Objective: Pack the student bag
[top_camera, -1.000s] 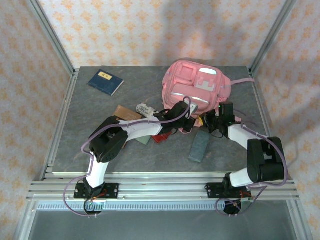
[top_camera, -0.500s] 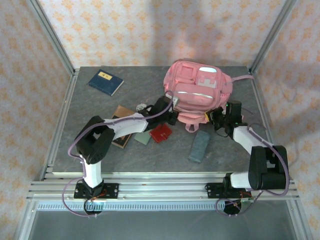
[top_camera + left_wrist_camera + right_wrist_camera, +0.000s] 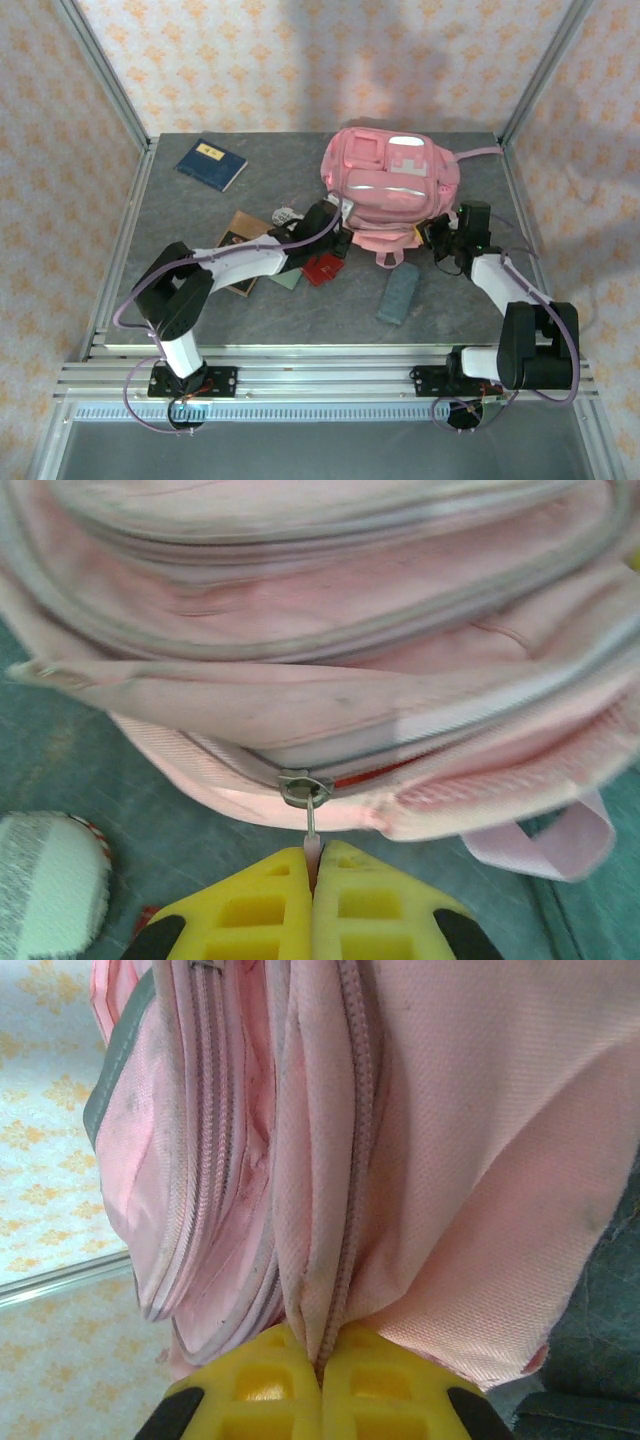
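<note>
The student bag (image 3: 392, 185) lies at the far right of the table (image 3: 300, 312), and in the overhead view the grippers are at its near corners. The left gripper (image 3: 315, 878) has its yellow fingers pressed together on the thin zip pull (image 3: 311, 825), whose lower end is hidden between them. The right gripper (image 3: 322, 1365) is clamped on a fold of the bag's fabric along a zip seam. A flat red item (image 3: 323, 268) and a brown book (image 3: 238, 228) lie partly under the left arm. A striped white object (image 3: 48, 880) is cut off at the edge of the left wrist view.
</note>
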